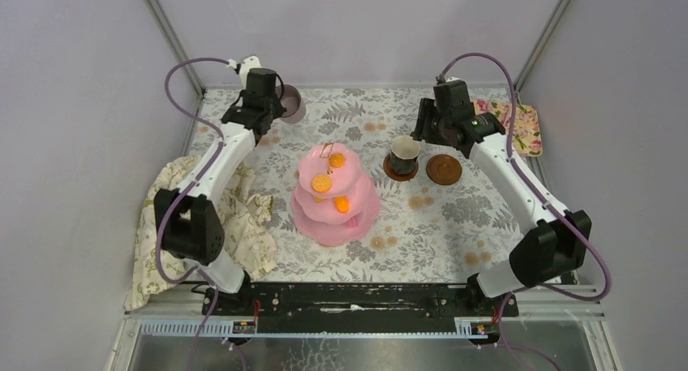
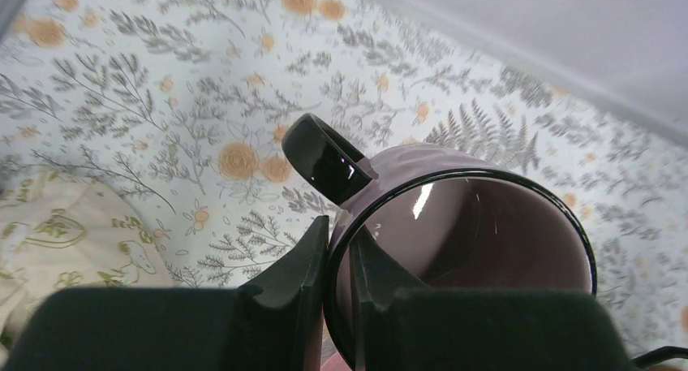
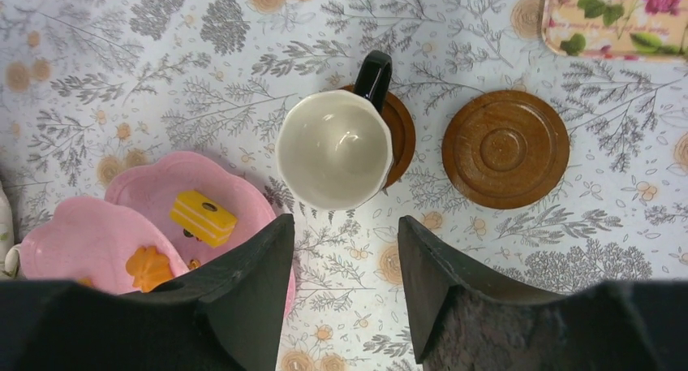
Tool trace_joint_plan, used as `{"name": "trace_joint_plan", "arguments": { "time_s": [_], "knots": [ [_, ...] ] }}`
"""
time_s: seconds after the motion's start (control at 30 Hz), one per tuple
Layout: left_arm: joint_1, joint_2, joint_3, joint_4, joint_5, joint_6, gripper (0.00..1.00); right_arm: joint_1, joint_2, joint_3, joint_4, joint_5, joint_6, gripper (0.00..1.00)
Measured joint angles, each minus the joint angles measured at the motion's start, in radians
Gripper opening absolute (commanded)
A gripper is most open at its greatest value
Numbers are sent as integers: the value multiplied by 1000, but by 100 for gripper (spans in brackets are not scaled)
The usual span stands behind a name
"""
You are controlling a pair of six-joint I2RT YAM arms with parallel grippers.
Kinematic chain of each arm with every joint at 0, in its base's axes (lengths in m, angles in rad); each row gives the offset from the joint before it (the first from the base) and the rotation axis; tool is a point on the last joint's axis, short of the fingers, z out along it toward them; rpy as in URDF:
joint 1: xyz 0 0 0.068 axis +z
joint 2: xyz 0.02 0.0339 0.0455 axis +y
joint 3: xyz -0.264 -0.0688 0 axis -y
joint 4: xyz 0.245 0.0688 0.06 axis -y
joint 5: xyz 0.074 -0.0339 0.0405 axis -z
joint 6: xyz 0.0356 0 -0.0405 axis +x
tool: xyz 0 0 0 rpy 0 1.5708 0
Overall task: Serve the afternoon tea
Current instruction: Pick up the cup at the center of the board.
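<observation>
Your left gripper (image 2: pixel 339 239) is clamped on the rim of a dark mug (image 2: pixel 487 225) near the far left corner of the table (image 1: pixel 454 233), one finger inside the wall and one outside. Your right gripper (image 3: pixel 342 225) hangs with its fingers apart, holding nothing, above the second mug (image 3: pixel 334 148), which stands on a saucer (image 3: pixel 403 131) just right of the table's middle, the other saucer (image 3: pixel 505 148) just beside it. The pink cake stand (image 1: pixel 334 217), sweets (image 1: pixel 322 183) on its tiers, sits mid-table.
</observation>
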Motion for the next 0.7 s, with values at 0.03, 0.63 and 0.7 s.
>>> {"name": "trace_joint_plan", "arguments": {
  "time_s": [0.03,0.63,0.7],
  "knots": [
    [0,-23,0,0,-6,-2,0,10,-23,-23,24,8,-2,56],
    [-447,-182,277,-23,-184,105,0,55,-397,-184,142,187,20,55],
    [-520,-168,330,-23,-197,133,0,55,-444,-186,132,213,28,55]
  ]
}}
